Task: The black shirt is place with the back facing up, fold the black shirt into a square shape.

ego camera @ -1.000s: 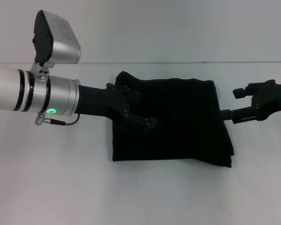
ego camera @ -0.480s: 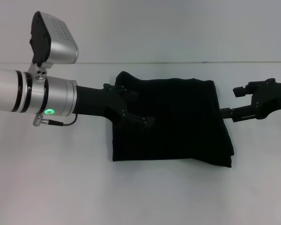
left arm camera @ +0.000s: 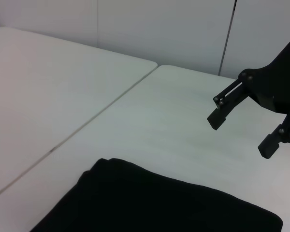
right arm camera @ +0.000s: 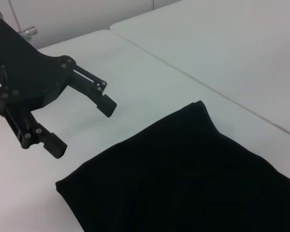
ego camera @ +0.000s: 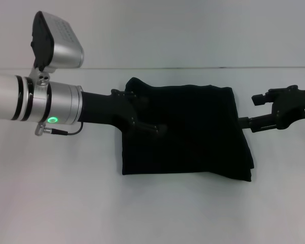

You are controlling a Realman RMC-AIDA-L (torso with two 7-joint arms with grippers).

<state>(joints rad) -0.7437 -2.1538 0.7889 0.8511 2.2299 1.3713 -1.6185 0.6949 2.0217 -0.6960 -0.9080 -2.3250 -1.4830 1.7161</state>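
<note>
My left pincer hangs spread over the left part of the black shirt, folded nearly square on the table, my right pincer spread beside its far edge — snagging fabric could undo folds.

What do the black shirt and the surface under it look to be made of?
The black shirt looks like soft matte woven or knit fabric: it lies limp, with rounded folded edges and no sheen. The table seems a hard, smooth white laminate or painted board with a faint gloss; a straight seam crosses it in the left wrist view.
</note>
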